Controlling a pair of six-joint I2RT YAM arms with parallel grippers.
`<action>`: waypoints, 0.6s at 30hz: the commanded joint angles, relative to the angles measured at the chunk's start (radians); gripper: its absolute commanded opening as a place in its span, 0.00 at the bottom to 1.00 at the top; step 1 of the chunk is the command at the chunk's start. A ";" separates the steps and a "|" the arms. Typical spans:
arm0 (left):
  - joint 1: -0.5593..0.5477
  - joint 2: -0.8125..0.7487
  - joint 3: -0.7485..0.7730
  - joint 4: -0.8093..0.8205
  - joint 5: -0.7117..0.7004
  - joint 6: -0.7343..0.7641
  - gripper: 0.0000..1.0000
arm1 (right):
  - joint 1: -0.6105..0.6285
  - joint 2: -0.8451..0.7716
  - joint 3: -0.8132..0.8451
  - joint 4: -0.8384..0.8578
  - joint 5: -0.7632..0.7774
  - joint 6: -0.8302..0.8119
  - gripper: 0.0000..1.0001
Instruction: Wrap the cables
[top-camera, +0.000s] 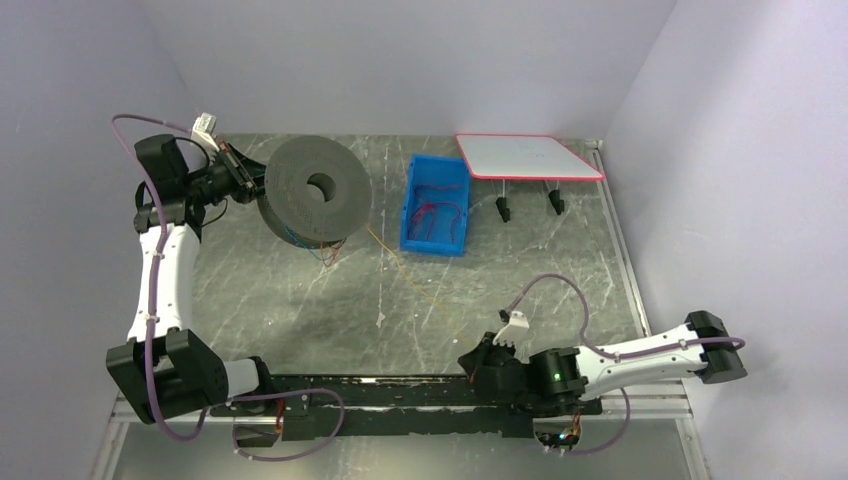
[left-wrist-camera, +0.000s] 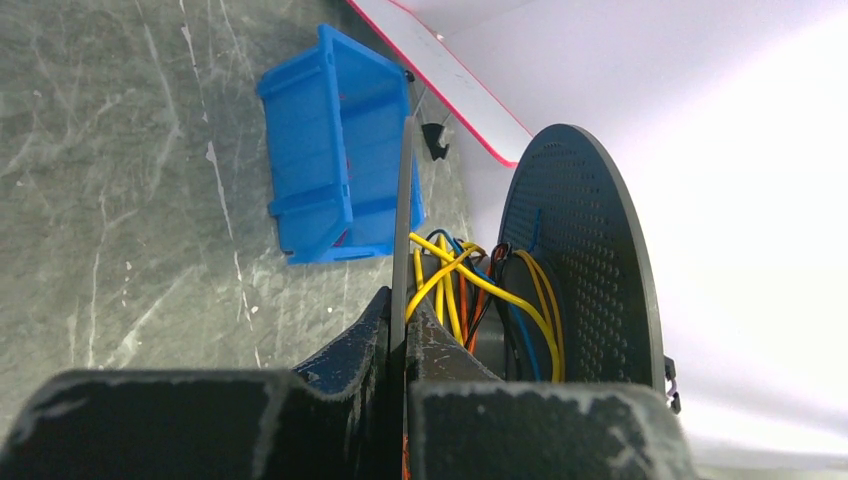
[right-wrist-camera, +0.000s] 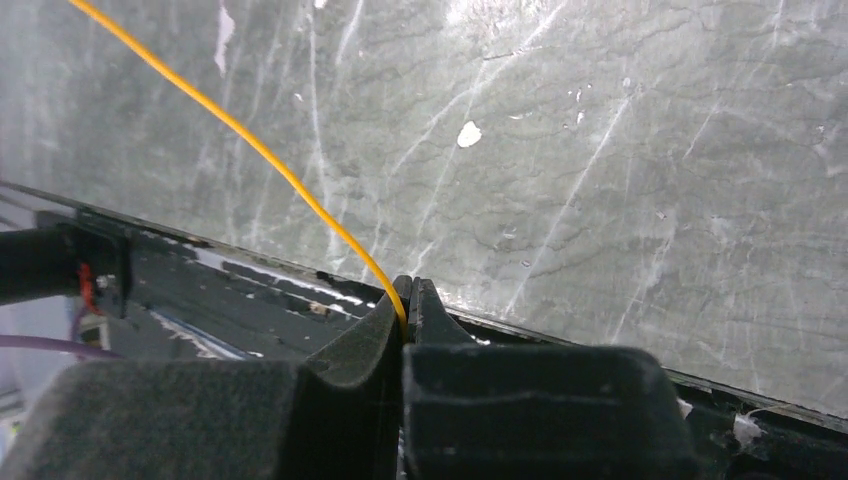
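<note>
From above, the left gripper (top-camera: 250, 183) presses against the side of the dark grey spool (top-camera: 318, 190), which it holds up in the air over the left of the marbled table (top-camera: 300, 300), while an orange cable (top-camera: 420, 285) runs slantwise from the spool across the table to the right gripper (top-camera: 468, 357) near the front edge. A blue bin (top-camera: 437, 240) just right of the spool holds thin red cables (top-camera: 440, 212), and a white, red-edged board (top-camera: 530, 157) stands beyond it. At the left wrist, the left gripper (left-wrist-camera: 405, 325) has its jaws pinched tight on the thin rim of the spool's near flange (left-wrist-camera: 403, 200). Yellow, orange and blue cables (left-wrist-camera: 470, 285) lie tangled around the core between that flange and the perforated far one, with the bin (left-wrist-camera: 330, 150) and board (left-wrist-camera: 450, 80) behind. At the right wrist, the right gripper (right-wrist-camera: 407, 305) is clamped, jaws closed with no gap showing, on the orange cable (right-wrist-camera: 250, 140), which rises from the fingertips in a taut line toward the upper left over the table (right-wrist-camera: 600, 150).
</note>
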 joint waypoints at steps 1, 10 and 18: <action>0.011 -0.032 0.041 -0.013 0.017 0.035 0.07 | 0.004 -0.104 0.001 -0.081 0.078 0.054 0.00; -0.006 -0.065 0.031 -0.117 -0.059 0.159 0.07 | 0.004 -0.138 0.125 -0.281 0.162 0.098 0.00; -0.023 -0.070 0.041 -0.181 -0.171 0.239 0.07 | 0.004 -0.192 0.164 -0.408 0.225 0.168 0.00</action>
